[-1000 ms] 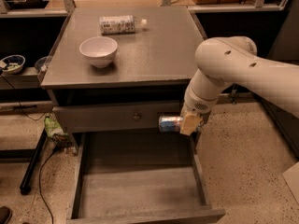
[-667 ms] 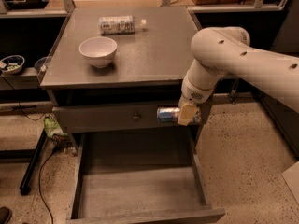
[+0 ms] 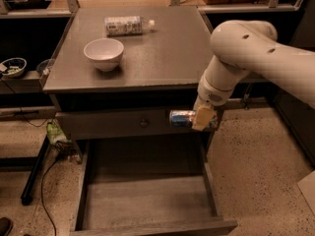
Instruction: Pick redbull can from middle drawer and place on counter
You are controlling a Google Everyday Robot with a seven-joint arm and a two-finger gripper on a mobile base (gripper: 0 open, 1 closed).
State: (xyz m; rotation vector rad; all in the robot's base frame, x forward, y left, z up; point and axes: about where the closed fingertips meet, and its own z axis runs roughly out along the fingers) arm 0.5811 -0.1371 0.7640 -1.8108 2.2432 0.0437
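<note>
Two things rest on the counter [image 3: 167,58], unmoved since a second ago: a white bowl [image 3: 104,53] toward its left, and a white-capped plastic bottle [image 3: 127,25] lying on its side behind it. Below, the middle drawer [image 3: 147,205] stands pulled out, showing its plank floor. In front of the right end of the shut drawer front [image 3: 113,124] above it, the redbull can [image 3: 181,118] hangs sideways in the air, pinched between the fingers of the gripper [image 3: 196,118]. Both have risen a little since then but remain below the counter's edge. The arm [image 3: 246,53] reaches in from the right.
</note>
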